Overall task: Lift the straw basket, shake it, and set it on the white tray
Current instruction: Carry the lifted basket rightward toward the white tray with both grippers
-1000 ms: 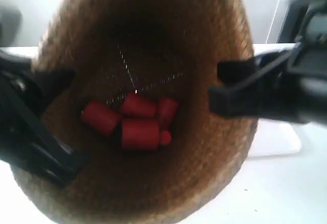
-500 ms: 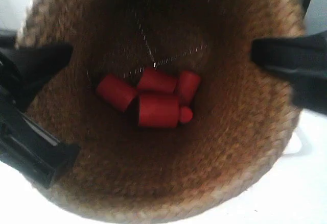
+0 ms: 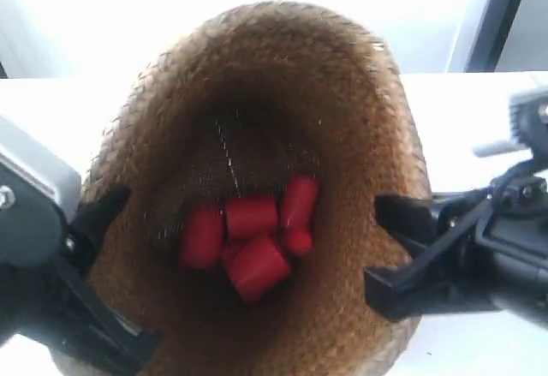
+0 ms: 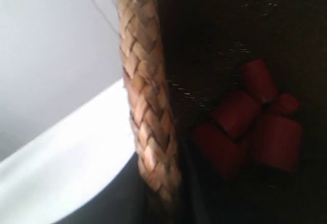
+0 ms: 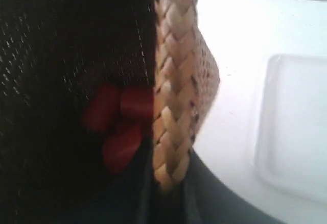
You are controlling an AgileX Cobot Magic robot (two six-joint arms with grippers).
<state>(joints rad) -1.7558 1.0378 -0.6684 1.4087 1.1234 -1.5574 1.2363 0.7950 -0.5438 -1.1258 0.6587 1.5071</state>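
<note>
Exterior view: overexposed. White tabletop [image 3: 60, 110] and pale wall [image 3: 385, 8] behind it blown out to glare, brightest at the back. Brown woven straw basket [image 3: 342, 93]: far rim lit, inside falling to deep shadow, weave soft with blur. Small red cylindrical pieces [image 3: 253, 239]: smeared edges. Wrist views: braided rim bright and fairly sharp, basket interior near black and grainy; shallow white rectangular plastic tray [image 5: 296, 132] washed out, low contrast.

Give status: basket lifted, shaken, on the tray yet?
Lift looks done: left gripper and right gripper clamp the rim of the straw basket. Shake seems underway: red pieces have shifted since a second ago. Left: placing; white tray is bare.
</note>
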